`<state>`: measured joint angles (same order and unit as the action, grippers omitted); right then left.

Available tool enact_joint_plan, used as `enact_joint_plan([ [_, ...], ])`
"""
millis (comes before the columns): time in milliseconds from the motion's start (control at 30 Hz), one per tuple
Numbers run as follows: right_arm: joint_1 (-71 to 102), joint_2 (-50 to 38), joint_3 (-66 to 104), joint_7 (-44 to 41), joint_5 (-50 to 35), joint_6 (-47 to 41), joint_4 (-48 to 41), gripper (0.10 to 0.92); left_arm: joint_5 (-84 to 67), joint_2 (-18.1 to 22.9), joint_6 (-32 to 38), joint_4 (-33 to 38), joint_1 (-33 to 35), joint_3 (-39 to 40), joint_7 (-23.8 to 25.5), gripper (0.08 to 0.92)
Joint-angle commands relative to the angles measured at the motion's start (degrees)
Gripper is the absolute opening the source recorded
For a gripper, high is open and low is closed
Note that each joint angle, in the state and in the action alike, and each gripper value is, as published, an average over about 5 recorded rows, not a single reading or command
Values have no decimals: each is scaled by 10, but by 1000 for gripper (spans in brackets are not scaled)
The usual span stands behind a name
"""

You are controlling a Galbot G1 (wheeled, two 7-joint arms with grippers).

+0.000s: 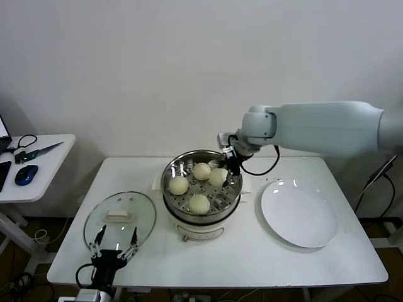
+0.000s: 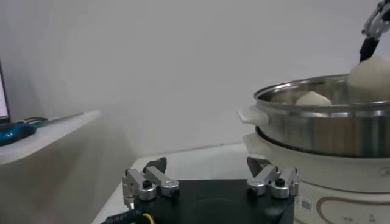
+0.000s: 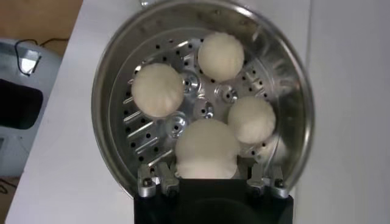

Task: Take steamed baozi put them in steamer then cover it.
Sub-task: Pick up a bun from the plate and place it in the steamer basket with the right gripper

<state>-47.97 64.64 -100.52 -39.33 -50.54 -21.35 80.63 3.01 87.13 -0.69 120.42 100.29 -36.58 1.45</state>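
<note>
Now the right gripper (image 3: 207, 176) hangs over the far right rim of the steamer (image 1: 201, 204), its fingers closed on one steamed baozi (image 3: 207, 149). Three other baozi (image 1: 179, 185) rest on the perforated floor inside the steamer. Left of the steamer, the cover (image 1: 119, 217) lies flat on the table (image 1: 252, 258). Beside it the left gripper (image 1: 113, 248) waits with fingers spread, holding nothing. Right of the steamer sits a white plate (image 1: 299, 214).
</note>
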Motion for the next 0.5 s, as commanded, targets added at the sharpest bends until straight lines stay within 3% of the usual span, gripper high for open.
enact_joint_plan([
  [33,69,23,2,55,14,-29,-7,670,-1,0,0,0,-1,0,0,823],
  [333,68,16,7,59,17,-28,-11,675,0,-1,0,1,0,0,0,823],
  [500,62,13,15,49,8,-17,-11,777,0,-1,0,2,-1,1,0,823],
])
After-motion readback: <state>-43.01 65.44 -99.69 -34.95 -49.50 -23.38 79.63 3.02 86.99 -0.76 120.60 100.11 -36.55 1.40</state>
